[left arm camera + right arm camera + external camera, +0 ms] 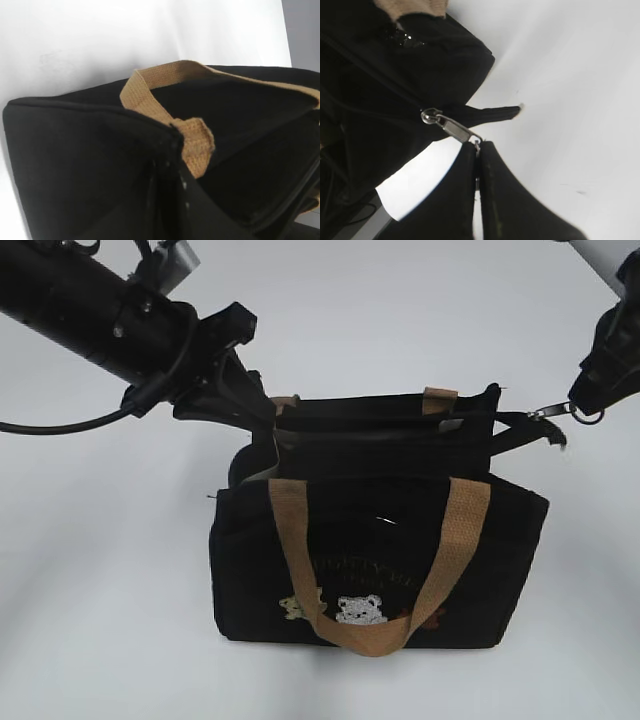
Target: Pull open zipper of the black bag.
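Black bag at frame center on table. Zipper pull tab is pinched by closed right fingers; left fingers clamped on bag's upper-left corner. Pull best kept level along the zip line, corner held firm.

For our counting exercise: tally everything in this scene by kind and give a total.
Black bag: 1
Tan webbing handles: 2
Silver zipper pull tab: 1
Embroidered bears: 2 clear, a third possible
Robot grippers, left and right: 2
Total: 8
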